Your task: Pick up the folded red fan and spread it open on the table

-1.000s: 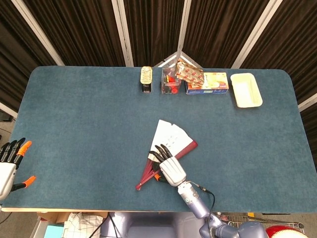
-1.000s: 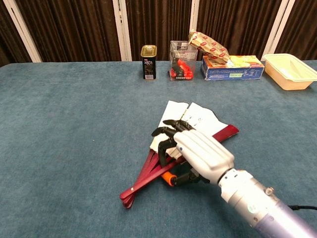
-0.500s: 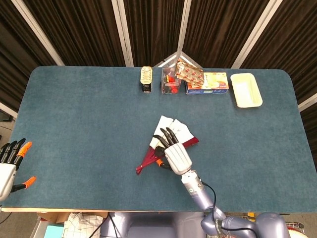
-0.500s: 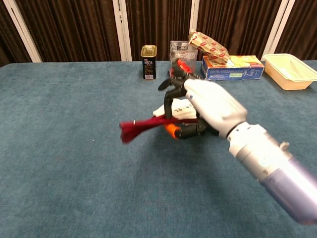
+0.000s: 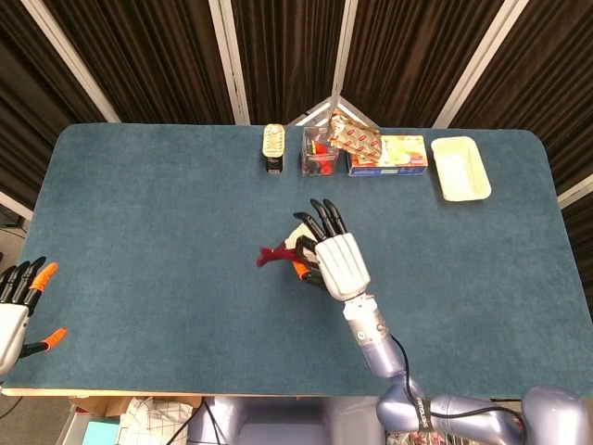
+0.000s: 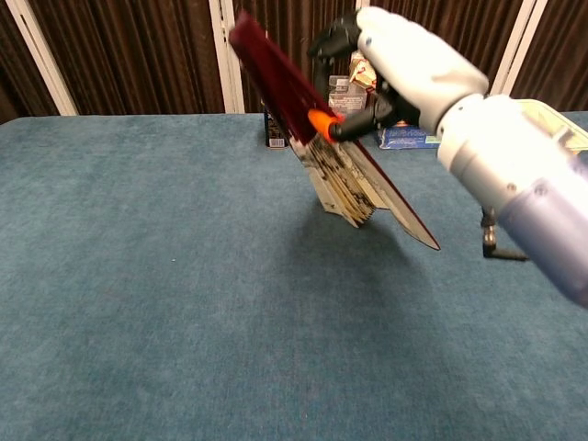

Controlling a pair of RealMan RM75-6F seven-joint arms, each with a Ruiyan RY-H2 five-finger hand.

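The red fan is off the table, held in the air above its middle. In the chest view it hangs slanted, its narrow dark-red end up and to the left and its wider end pointing down to the right, with the pale paper folds bunched together between the red outer ribs, so it is mostly closed. From the head view some pale paper and a short red tip show, the tip sticking out to the left of the hand.

The right hand grips the fan near its middle, thumb with its orange tip pressed on the near side and the dark fingers wrapped over the top. The right arm reaches in from the lower right.

The left hand sits at the far left edge of the head view, beside the table's near corner, holding nothing, its fingers apart and pointing up.

Along the far edge of the table stand a small tin can, a clear box with red contents, a flat carton with a red-patterned snack bag lying on it, and a pale yellow tray further right.
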